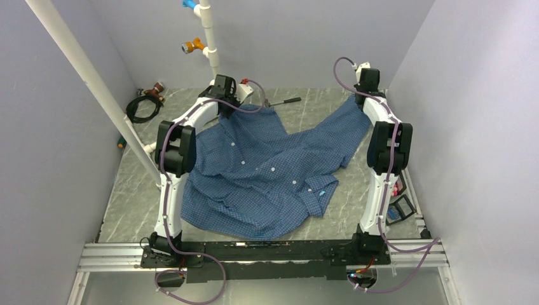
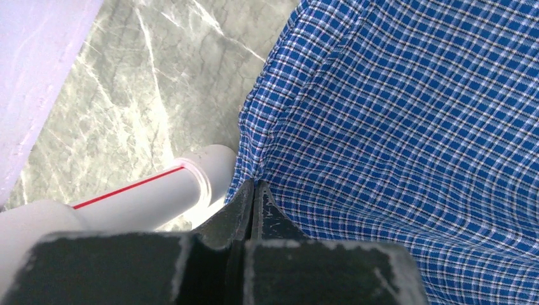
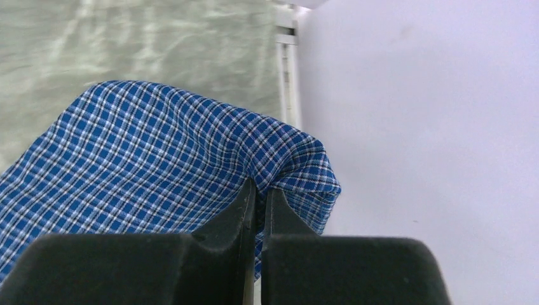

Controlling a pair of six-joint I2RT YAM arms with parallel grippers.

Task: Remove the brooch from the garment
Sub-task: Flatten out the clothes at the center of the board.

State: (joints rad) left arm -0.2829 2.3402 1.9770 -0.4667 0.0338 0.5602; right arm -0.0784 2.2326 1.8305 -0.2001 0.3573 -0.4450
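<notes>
The shirt (image 1: 254,178) is lying open and rumpled across the middle of the table (image 1: 127,203), collar end toward the near edge. Its white buttons (image 1: 271,169) are running in a slanted row, and a light-blue tag (image 1: 323,192) is showing at its near right corner. The left tool (image 2: 254,187) is reaching to the far left corner of the cloth and is clenching a pinch of the checked edge, its fingers pressing together with fabric between the tips. A white pipe (image 2: 146,197) with a red line is lying just beside that pinch. The right tool (image 3: 260,190) is sitting at the far right, close to the wall (image 3: 445,127), and is likewise gripping a fold of the shirt's far end, its fingers nearly meeting on the cloth. A black cable coil (image 1: 143,107) is resting in the far left corner of the table, well apart from the shirt. The brooch is showing small and red in a black case near the right wall.
</notes>
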